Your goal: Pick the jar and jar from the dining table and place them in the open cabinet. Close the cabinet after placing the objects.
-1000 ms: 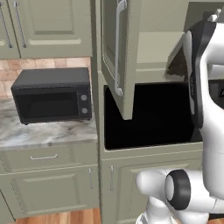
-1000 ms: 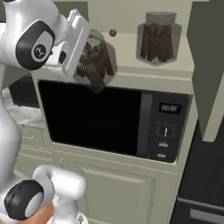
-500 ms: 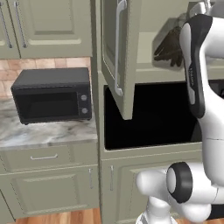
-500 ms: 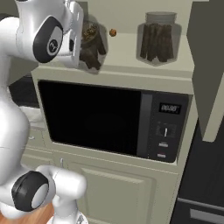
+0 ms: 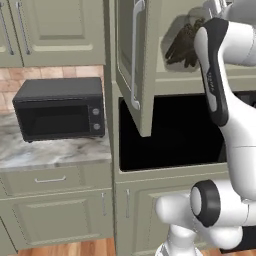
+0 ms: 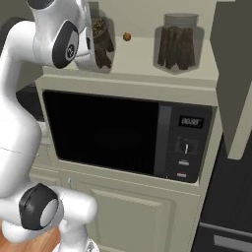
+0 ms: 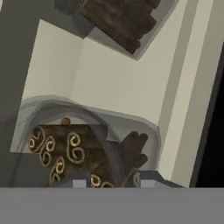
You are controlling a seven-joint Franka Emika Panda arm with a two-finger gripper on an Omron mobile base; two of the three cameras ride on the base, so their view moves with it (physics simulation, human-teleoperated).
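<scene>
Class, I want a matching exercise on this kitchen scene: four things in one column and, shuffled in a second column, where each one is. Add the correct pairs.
Things
1. Clear glass jar of dark brown sticks at the gripper
2. Second, matching glass jar
3. Small round brown ball
4. Black countertop microwave

Places
A. On the grey-veined marble counter
B. On the cabinet shelf, between the two jars
C. Right side of the cabinet shelf, standing free
D. Left side of the cabinet shelf, beside the white arm

Pairs: 1-D, 2-C, 3-B, 4-A
</scene>
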